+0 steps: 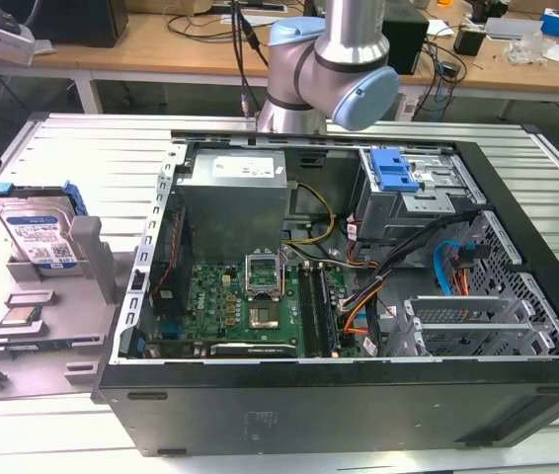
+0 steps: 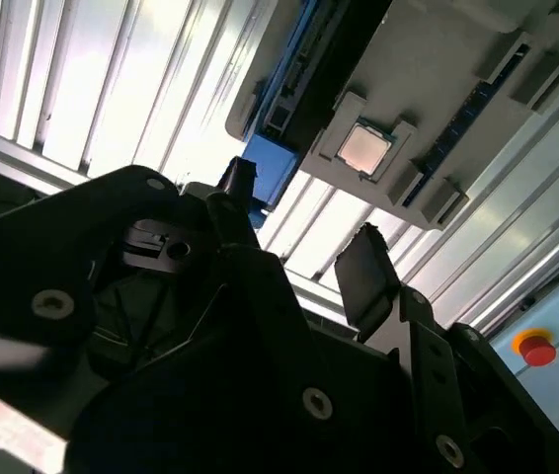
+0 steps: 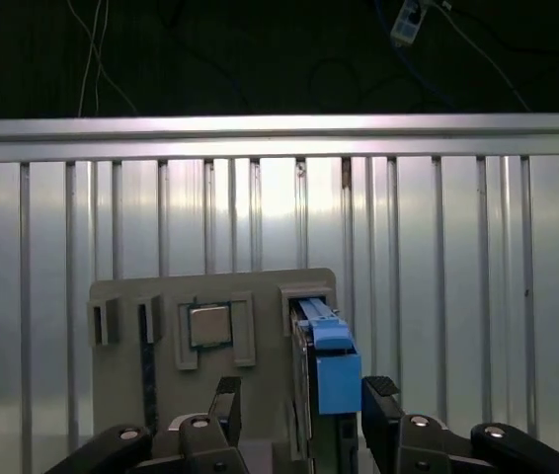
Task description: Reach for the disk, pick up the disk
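Observation:
The disk (image 1: 38, 235) stands on edge in a grey holder (image 1: 92, 259) on the slatted table at the exterior view's left; it is silver with a white-and-blue label and a blue bracket. In the first wrist view I see the disk (image 3: 331, 370) edge-on, blue bracket uppermost. My gripper (image 3: 301, 400) is open over it, one black fingertip (image 3: 225, 403) on each side, and touches nothing. In the second wrist view the gripper (image 2: 299, 227) is open too, with the blue bracket (image 2: 270, 173) beyond its fingers.
An open computer case (image 1: 517, 415) fills the table's middle and right, with a blue latch (image 1: 393, 173) on its drive cage. A small grey chip (image 3: 208, 324) sits in the holder beside the disk. The arm's joint (image 1: 329, 74) rises behind the case. A red button (image 2: 536, 348) lies farther off.

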### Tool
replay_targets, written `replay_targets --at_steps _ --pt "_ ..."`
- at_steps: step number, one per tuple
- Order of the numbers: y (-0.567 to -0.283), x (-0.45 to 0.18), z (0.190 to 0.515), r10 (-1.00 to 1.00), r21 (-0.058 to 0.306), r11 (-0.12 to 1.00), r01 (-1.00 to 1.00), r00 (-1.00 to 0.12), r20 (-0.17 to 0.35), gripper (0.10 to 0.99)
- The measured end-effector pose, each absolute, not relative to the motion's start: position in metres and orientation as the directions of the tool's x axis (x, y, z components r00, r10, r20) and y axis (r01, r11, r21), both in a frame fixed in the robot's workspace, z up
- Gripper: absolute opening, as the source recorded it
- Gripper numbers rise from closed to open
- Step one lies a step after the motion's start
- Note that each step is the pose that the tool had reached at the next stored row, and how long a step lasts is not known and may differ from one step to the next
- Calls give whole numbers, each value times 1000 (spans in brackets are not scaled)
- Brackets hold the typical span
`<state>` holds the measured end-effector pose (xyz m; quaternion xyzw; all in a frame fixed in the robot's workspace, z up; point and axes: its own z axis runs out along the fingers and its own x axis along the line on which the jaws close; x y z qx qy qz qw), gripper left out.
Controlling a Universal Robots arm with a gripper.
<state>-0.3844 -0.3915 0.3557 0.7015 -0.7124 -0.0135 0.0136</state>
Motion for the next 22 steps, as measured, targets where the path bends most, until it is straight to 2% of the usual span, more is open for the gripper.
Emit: replay_targets --at_steps 22 --pt "-379 -381 309 -999 38 -34 -999 34 -1 604"
